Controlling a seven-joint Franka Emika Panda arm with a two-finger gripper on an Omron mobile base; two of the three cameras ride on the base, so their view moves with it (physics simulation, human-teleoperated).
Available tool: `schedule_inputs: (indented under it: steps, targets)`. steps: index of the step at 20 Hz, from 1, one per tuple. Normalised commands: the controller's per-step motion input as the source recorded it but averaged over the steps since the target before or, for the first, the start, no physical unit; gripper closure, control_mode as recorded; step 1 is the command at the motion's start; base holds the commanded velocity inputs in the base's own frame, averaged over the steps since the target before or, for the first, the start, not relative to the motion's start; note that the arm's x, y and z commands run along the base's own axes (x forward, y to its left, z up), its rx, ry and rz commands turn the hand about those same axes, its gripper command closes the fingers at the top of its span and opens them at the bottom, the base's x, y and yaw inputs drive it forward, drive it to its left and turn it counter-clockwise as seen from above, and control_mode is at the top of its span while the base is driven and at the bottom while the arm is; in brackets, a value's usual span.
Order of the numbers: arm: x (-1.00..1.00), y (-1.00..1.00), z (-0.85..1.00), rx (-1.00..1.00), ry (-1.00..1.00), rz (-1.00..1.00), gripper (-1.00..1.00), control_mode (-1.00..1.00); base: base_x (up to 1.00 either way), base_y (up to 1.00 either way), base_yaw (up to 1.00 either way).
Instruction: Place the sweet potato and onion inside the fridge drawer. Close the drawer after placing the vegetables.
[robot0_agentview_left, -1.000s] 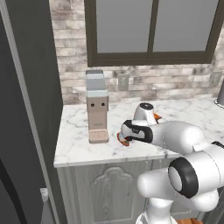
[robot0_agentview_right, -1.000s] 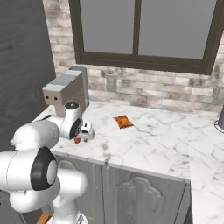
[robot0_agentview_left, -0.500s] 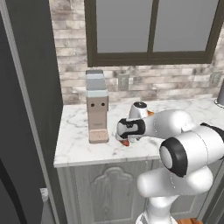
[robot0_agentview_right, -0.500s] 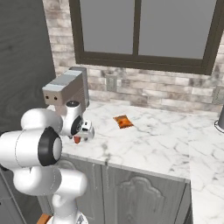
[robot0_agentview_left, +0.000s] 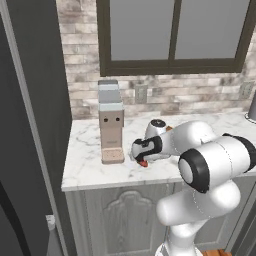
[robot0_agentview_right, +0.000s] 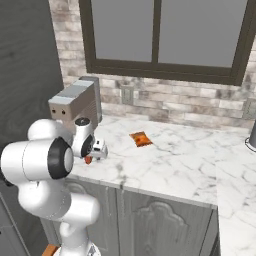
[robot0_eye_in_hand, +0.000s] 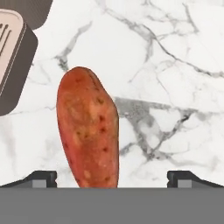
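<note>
The sweet potato (robot0_eye_in_hand: 87, 131), an orange-red tapered root, lies on the marble counter (robot0_agentview_left: 90, 160) just right of the coffee machine's base. In the base views only its tip shows under the hand (robot0_agentview_left: 143, 163) (robot0_agentview_right: 88, 160). My gripper (robot0_eye_in_hand: 112, 177) hangs close above it, pointing down, open. Its two dark fingertips (robot0_eye_in_hand: 41, 177) stand wide apart. The potato's near end lies between them, closer to the left one, and neither touches it. From the base, the gripper (robot0_agentview_left: 141, 158) (robot0_agentview_right: 96, 153) sits low over the counter's front left part. The onion and the fridge drawer are out of view.
A grey and tan coffee machine (robot0_agentview_left: 111, 122) (robot0_agentview_right: 75, 107) stands close to the left of the hand. A flat orange snack packet (robot0_agentview_right: 140, 138) lies further back on the counter. The dark fridge side (robot0_agentview_left: 30, 125) rises to the left of the counter.
The hand has shifted slightly left and down over the sweet potato while the arm's elbow swung round. The jaws stayed open.
</note>
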Motion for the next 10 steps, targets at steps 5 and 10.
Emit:
schedule_inputs:
  steps: [5,10]
  targets:
    - [0.15,0.12,-0.18,0.0,0.0,0.0,-1.0,-1.0,0.0,0.0,0.0]
    - [0.03,0.11,-0.33,0.0,0.0,0.0,-1.0,-1.0,0.0,0.0,0.0]
